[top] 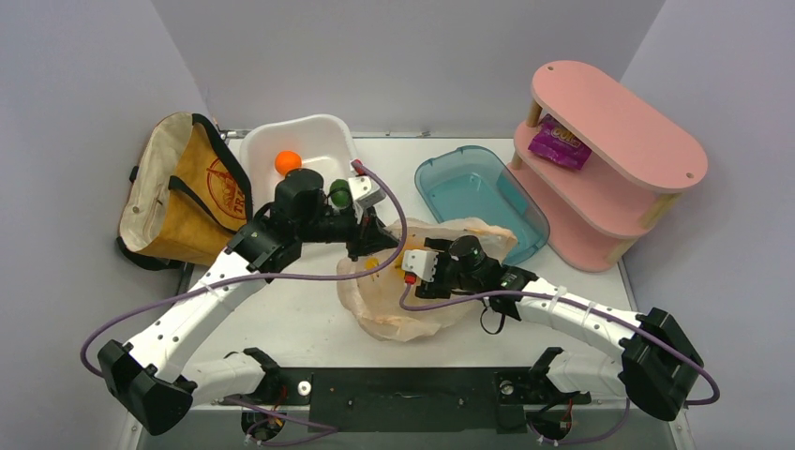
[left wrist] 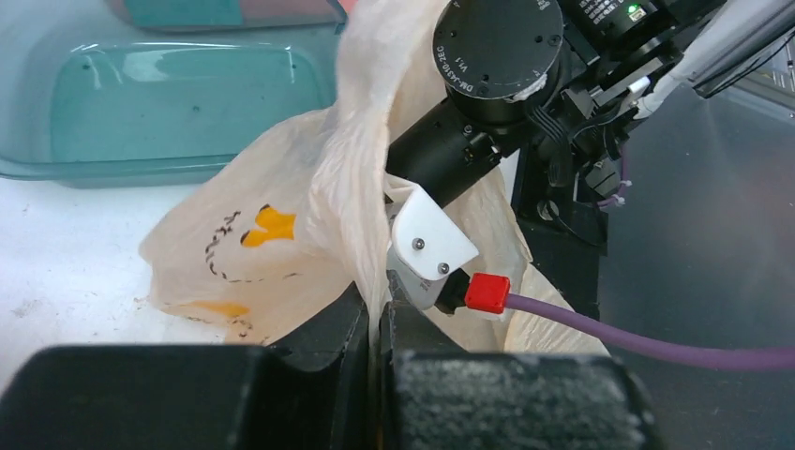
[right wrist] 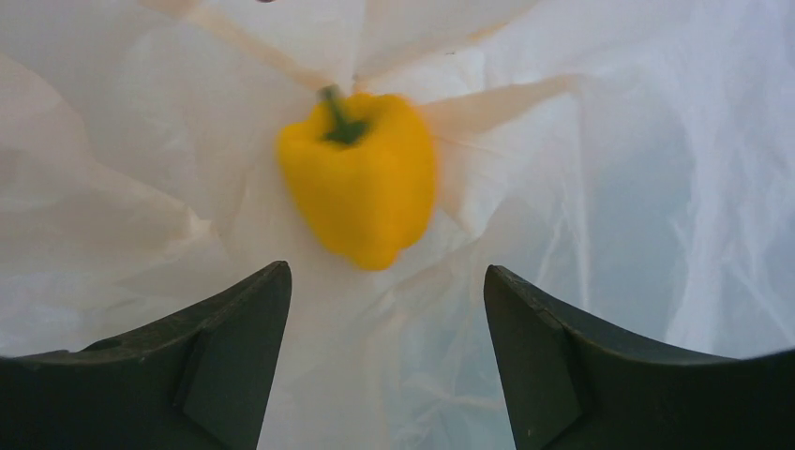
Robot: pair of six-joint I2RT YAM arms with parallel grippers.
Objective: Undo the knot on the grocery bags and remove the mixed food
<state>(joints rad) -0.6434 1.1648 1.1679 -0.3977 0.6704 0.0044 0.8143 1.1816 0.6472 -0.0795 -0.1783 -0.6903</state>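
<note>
The peach plastic bag lies at the table's middle, its mouth held up. My left gripper is shut on a gathered fold of the bag's rim, seen in the left wrist view with the bag hanging ahead. My right gripper is open inside the bag, its wrist at the mouth. A yellow bell pepper lies on the bag's floor just beyond the fingertips, untouched. The mustard tote stands at the far left. An orange and a green fruit sit in the white tub.
A teal tub lies behind the bag and also shows in the left wrist view. A pink three-tier shelf stands at the right with a purple snack packet on its middle tier.
</note>
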